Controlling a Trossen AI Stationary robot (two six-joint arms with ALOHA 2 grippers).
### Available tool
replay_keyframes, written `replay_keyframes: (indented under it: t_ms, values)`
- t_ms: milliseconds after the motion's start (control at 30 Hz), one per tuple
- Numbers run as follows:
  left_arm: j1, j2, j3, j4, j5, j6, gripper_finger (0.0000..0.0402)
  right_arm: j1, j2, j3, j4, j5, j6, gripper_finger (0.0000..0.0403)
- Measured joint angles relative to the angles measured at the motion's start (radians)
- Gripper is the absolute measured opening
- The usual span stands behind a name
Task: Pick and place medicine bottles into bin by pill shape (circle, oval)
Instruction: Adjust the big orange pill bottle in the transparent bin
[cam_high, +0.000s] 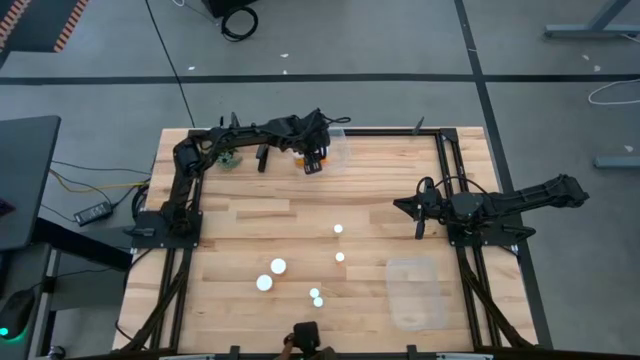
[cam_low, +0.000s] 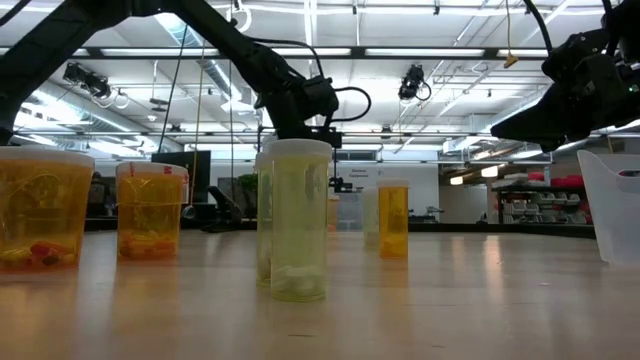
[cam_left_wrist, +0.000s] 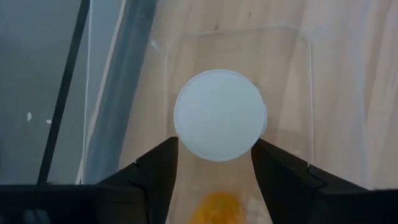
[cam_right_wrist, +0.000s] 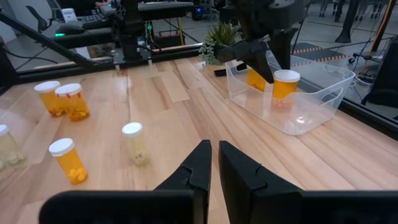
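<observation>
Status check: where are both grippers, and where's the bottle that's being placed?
Left gripper over the far clear bin, holding an orange bottle by its white cap. Right gripper shut, idle at mid-table. Six bottles still on the table; nothing blocking.

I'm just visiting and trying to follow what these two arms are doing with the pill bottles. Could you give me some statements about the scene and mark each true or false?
1. The left pincer holds an orange bottle over the clear bin. True.
2. The right pincer grips a bottle. False: it is shut on nothing, above bare table.
3. Another orange bottle is already in that bin. True.
4. All remaining bottles are orange. False: a pale bottle stands among them.
</observation>
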Motion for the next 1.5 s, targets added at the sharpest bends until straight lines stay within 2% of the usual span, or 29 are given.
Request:
replay_keyframes:
  t_ms: [500, 1167, 1500]
  values:
    - [-0.001, 0.000, 0.000, 0.037, 0.000, -0.034, 0.0178, 0.000, 0.000, 0.000, 0.000, 0.000, 0.000, 0.0037]
    - [-0.024, 0.054, 0.000, 0.130, 0.004, -0.038, 0.0172, 0.000, 0.000, 0.000, 0.000, 0.000, 0.000, 0.0037]
    - [-0.021, 0.050, 0.000, 0.102, -0.002, -0.038, 0.0172, 0.000, 0.000, 0.000, 0.000, 0.000, 0.000, 0.0037]
